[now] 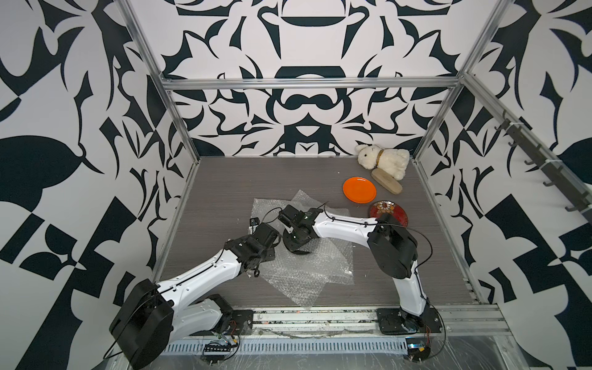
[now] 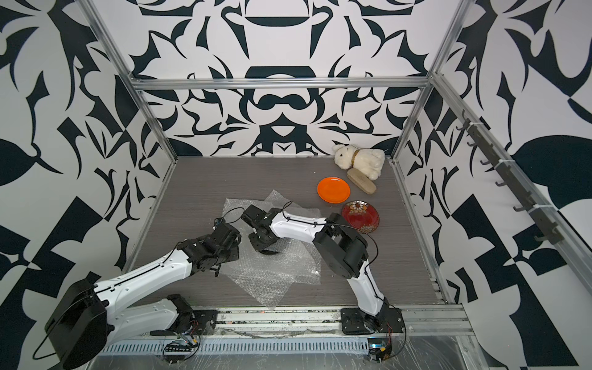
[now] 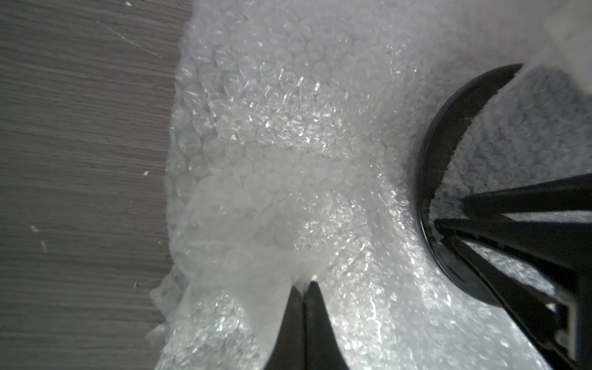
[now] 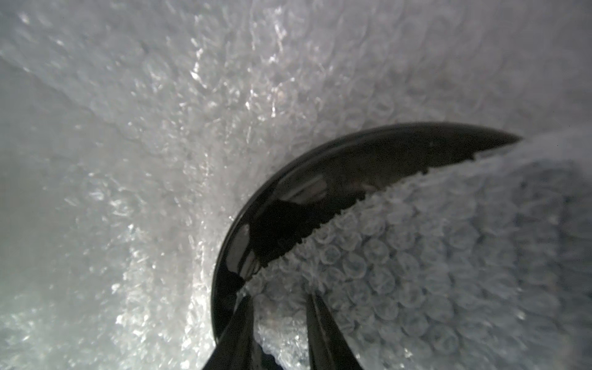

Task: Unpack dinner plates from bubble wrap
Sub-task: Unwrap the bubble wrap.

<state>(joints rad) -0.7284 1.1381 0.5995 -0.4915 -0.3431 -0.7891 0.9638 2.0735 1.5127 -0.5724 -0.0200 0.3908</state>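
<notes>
In both top views the bubble wrap lies in overlapping sheets on the middle of the table. The orange plate and the red flowered plate lie bare on the table at the far right of the sheets, close to each other, near a tan brush and a white plush rabbit. The left arm and the right arm both reach over the wrap. The black plate shows only as a dark edge under the right wrist. In the left wrist view the left gripper has its fingers clenched on a raised fold of the wrap, beside the black plate, which a sheet covers in part. In the right wrist view the fingers of the right gripper stand a little apart at the rim of this plate, with the edge of the covering sheet between them. Whether they press on anything, I cannot tell.
</notes>
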